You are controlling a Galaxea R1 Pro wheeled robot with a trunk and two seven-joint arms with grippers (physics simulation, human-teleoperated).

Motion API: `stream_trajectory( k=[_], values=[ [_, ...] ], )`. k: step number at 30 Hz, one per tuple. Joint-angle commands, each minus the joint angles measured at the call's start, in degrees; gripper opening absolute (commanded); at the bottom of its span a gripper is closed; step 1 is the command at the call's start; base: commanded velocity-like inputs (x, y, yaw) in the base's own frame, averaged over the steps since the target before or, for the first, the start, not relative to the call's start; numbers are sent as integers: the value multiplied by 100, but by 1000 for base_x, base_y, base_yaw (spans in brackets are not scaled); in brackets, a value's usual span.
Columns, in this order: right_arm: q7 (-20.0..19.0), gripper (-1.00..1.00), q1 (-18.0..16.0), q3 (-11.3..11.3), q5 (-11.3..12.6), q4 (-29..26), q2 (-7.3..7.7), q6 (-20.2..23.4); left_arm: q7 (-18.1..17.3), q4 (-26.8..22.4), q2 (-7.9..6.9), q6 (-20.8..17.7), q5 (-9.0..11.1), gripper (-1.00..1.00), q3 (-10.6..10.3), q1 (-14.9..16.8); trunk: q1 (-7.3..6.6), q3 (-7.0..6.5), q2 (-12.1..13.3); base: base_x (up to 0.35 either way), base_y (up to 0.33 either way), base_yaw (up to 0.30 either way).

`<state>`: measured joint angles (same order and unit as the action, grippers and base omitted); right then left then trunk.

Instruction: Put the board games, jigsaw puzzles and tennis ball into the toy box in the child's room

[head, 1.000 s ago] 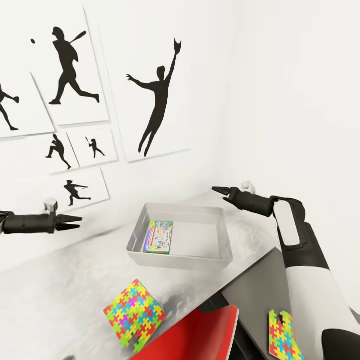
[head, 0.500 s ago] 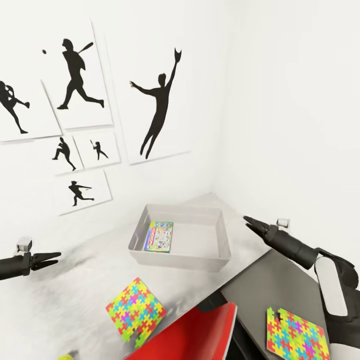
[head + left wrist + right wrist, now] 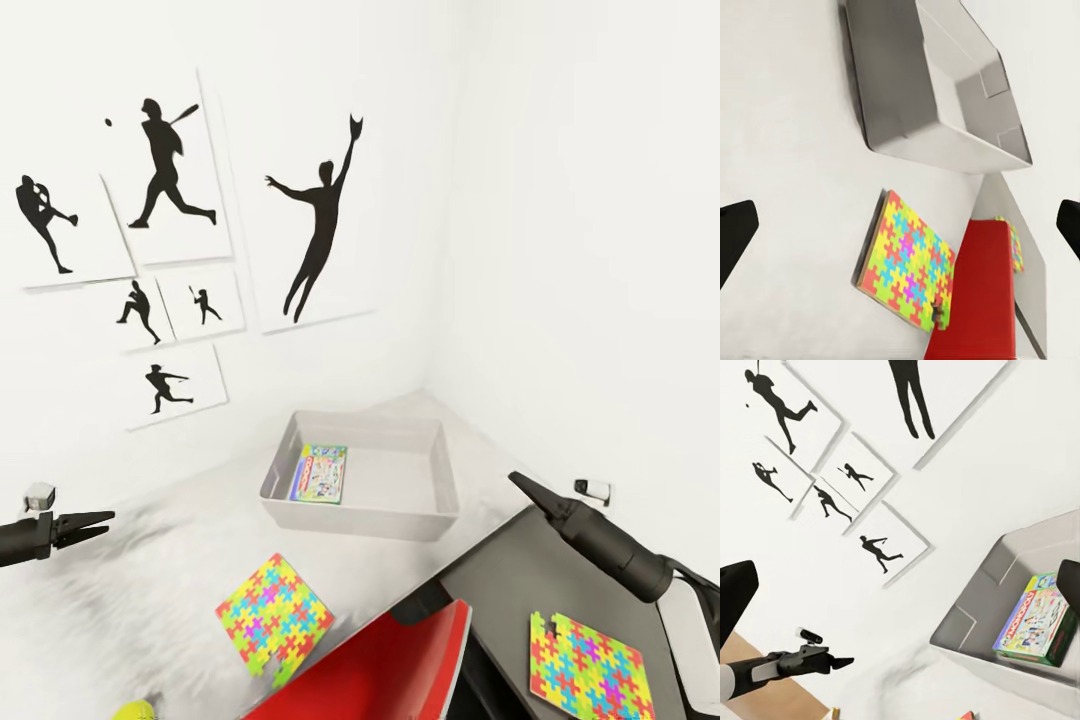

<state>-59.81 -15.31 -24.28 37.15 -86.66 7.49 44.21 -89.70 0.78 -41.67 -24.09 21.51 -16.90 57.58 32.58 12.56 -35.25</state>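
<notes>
Head view — board game (image 3: 320, 474) lies in toy box (image 3: 400, 520) — puzzles outside.

Left gripper (image 3: 100, 520): matte black, two slim tapered fingers drawn to points, black cylindrical wrist behind. A small pale grey camera block (image 3: 39, 496) with a dark lens sat on top of the wrist. Right gripper (image 3: 518, 482): same black, a narrow pointed cone widening into a rounded black forearm; small white camera block (image 3: 594, 489) beside it. Farther back, a white shell panel (image 3: 692, 645) edged in black.
</notes>
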Motion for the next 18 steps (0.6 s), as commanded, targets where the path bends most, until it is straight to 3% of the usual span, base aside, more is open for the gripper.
stream_trajectory(
  k=[1, 7, 18],
  values=[
    [-8, 100, -1, -11, 18, 6, 0, 23, -30, 9, 2, -61, 34, 100, -51, 8, 1, 1, -8, -145, 42, 0],
    [-18, 100, 9, -37, -8, 37, -31, -35, -30, 10, 50, -60, 33, 100, -51, 8, 1, -54, -8, -161, 68, 0],
    [239, 100, 10, -14, -20, 42, -60, -61, -30, 11, 62, -60, 37, 100, -42, 8, 1, -155, -8, -18, 7, 0]
  ],
)
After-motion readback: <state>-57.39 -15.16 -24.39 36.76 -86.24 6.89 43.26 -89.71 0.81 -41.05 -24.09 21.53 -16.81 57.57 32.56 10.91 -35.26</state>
